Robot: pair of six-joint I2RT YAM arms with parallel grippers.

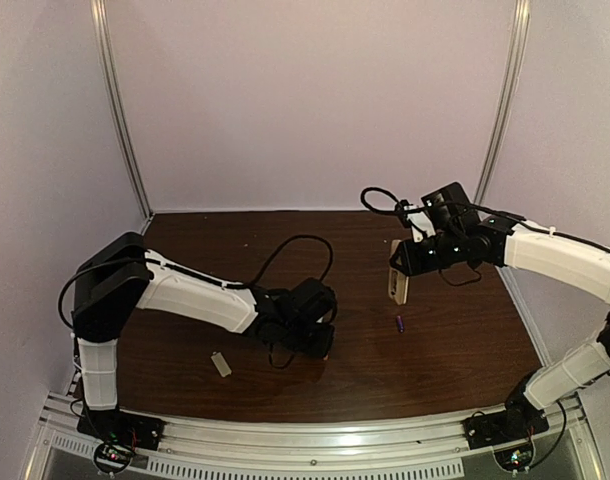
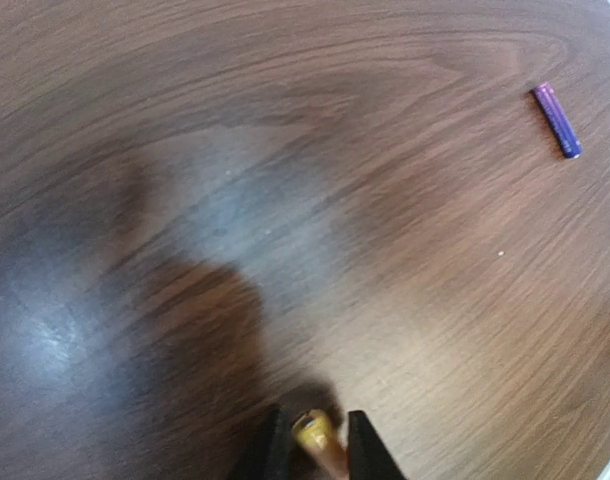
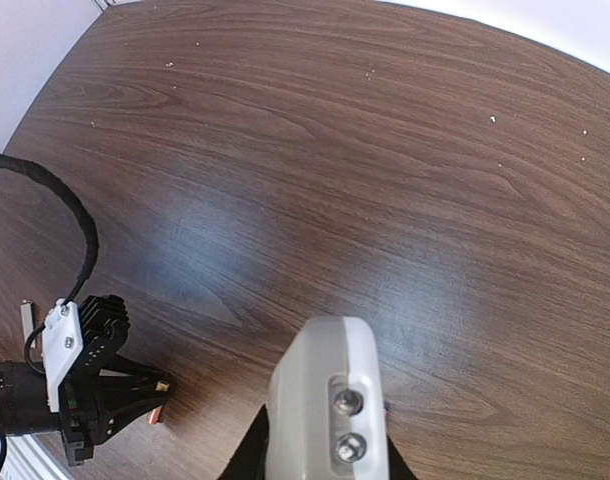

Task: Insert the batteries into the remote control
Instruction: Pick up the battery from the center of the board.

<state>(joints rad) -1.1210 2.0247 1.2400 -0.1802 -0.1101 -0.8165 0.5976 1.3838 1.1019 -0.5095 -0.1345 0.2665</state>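
While our left jaws close around the orange battery (image 2: 312, 434) at the desk (image 2: 285, 200) | right jaws hold the remote (image 3: 323, 385) aloft | risk: we judge the tip grip will be shallow, battery may slip.

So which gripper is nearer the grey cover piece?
Left. The left gripper is low beside the cover piece, to its right; the right gripper, holding the remote, is raised farther off.

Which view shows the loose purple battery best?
Left wrist: the purple battery lies in full view, shape clear. The top view shows only a tiny speck; in the right wrist view the remote hides nearly all of it.
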